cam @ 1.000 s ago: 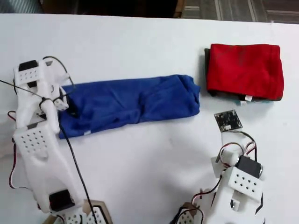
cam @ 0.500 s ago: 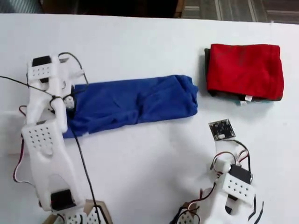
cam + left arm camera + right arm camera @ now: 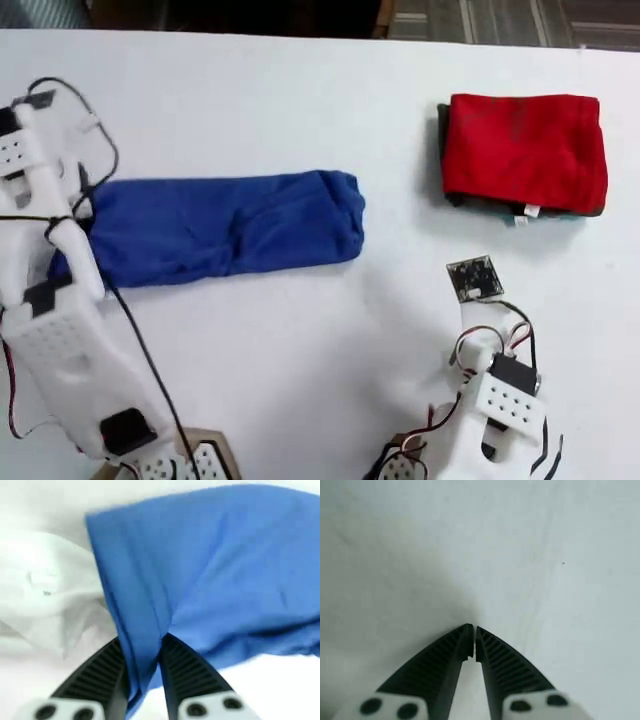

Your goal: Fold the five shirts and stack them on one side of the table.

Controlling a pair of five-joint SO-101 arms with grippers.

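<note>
Up close, blue shirt (image 3: 215, 570) tight between the left fingers (image 3: 187, 672)

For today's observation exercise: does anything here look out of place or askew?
The blue shirt lies in a long rumpled strip, apart from the neat red-topped stack, one end pinched in the left gripper.

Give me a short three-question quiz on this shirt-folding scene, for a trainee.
1. True or false: the left gripper is shut on the blue shirt.
2. The top shirt of the folded stack is: A red, B green, C yellow?
3. Fill in: the right gripper, over the bare table, is ____.
Key: 1 true; 2 A; 3 shut.
</note>
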